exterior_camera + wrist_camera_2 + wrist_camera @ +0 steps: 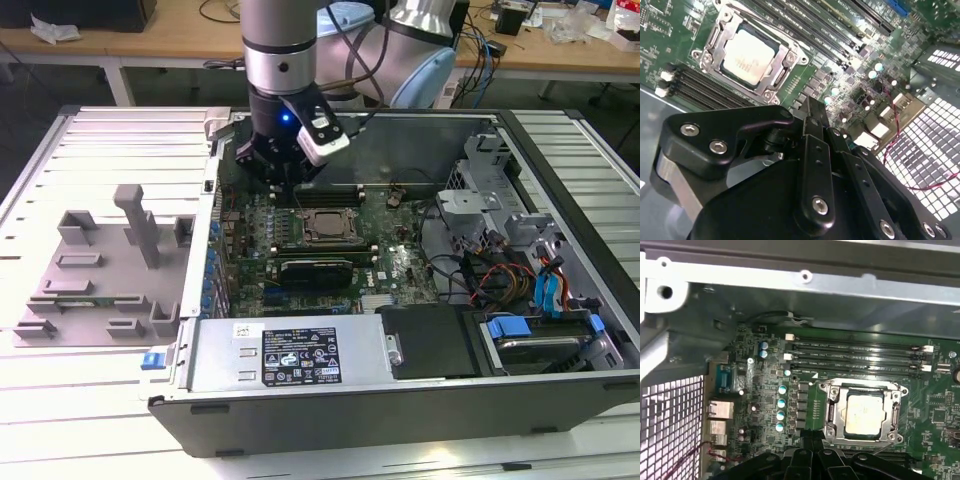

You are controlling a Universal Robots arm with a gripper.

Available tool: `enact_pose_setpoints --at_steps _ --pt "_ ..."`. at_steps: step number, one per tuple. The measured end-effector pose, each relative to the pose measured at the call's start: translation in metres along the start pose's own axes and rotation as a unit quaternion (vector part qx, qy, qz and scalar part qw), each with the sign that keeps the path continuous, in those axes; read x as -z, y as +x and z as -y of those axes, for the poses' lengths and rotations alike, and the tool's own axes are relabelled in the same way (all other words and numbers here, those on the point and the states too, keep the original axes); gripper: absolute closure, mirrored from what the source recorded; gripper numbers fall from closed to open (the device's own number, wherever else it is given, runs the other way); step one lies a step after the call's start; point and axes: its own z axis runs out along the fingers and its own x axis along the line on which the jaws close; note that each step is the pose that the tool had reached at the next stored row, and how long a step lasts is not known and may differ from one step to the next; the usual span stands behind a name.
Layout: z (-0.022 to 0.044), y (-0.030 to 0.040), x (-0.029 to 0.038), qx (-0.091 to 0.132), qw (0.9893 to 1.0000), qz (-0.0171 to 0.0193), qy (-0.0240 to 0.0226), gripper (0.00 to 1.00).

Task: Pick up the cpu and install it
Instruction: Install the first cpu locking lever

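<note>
The cpu (327, 226) lies flat in its socket on the green motherboard, silvery-white top up, framed by the metal socket bracket (832, 412). Both wrist views show the cpu (747, 55) (865, 412) seated there, apart from the fingers. My gripper (292, 190) hangs inside the open computer case, just above the board and a little to the exterior view's left of the socket. Its black fingers (812, 112) stand together, shut, with nothing between them; the gripper (812, 440) is beside the socket's edge, not touching the chip.
Memory slots (855, 355) run along both sides of the socket. A dark expansion card (315, 268) lies in front of it. The power supply (290, 355), drive bays and cables (530, 320) fill the case's front and right. A grey fixture (100, 270) sits on the table left.
</note>
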Motion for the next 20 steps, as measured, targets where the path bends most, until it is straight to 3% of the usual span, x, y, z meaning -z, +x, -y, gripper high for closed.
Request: enact_pose_setpoints --at_steps 3,4,5,6,7,8,10,11,12,16,18,19,20 --pt "-0.0004 0.0055 0.0002 -0.001 0.9997 0.0122 -0.0213 0.89" --pt "-0.0005 0.0066 0.0002 -0.001 0.9997 0.0133 -0.0224 0.89" --pt "-0.0005 0.0065 0.0001 -0.001 0.9996 0.0108 -0.0244 0.89" --pt "-0.0003 0.0054 0.0001 -0.001 0.9995 0.0025 -0.0303 0.89" --pt "-0.0001 0.004 -0.0001 -0.002 0.9992 -0.0094 -0.0389 0.89" --pt "-0.0001 0.0038 -0.0002 -0.002 0.9991 -0.0122 -0.0417 0.89" --pt "-0.0001 0.0038 -0.0002 -0.002 0.999 -0.012 -0.0427 0.89" --pt "-0.0001 0.0039 -0.0003 -0.002 0.9983 -0.0094 -0.0581 0.89" --pt "-0.0001 0.004 -0.0003 -0.002 0.998 -0.0089 -0.0623 0.89" --pt "-0.0004 0.0085 -0.0003 -0.002 0.9979 -0.0086 -0.0643 0.89" --pt "-0.0006 0.0113 -0.0003 -0.003 0.9966 -0.005 -0.0827 0.89" --pt "-0.0007 0.0127 -0.0003 -0.003 0.9948 -0.002 -0.1017 0.89" --pt "-0.0007 0.0129 -0.0004 -0.003 0.994 -0.0008 -0.1089 0.89"
